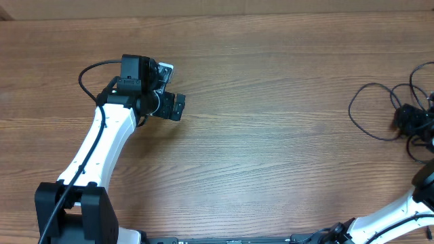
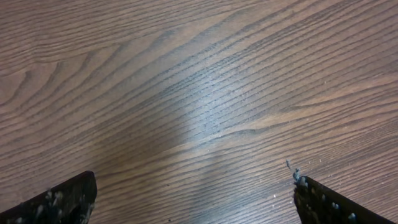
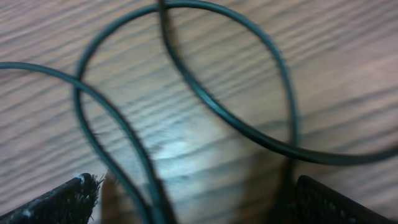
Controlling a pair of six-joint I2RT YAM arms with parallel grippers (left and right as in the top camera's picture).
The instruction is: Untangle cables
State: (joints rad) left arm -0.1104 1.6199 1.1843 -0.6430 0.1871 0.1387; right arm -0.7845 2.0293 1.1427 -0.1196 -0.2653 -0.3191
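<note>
The white-and-black left arm [image 1: 102, 146] reaches over the left part of the brown wood-grain table [image 1: 271, 169]. The left end effector [image 2: 193, 199] has its jaws fully spread over bare wood and grips nothing. The thin black flexible cables [image 3: 230, 122] lie in loose overlapping loops at the table's far right edge. The right end effector [image 3: 193, 193] is directly above them, jaws wide apart. Strands pass between the fingers, but none is clamped.

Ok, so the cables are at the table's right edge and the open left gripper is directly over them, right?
No: the left wrist view shows the open left gripper over bare table. The cables are at the right edge.
</note>
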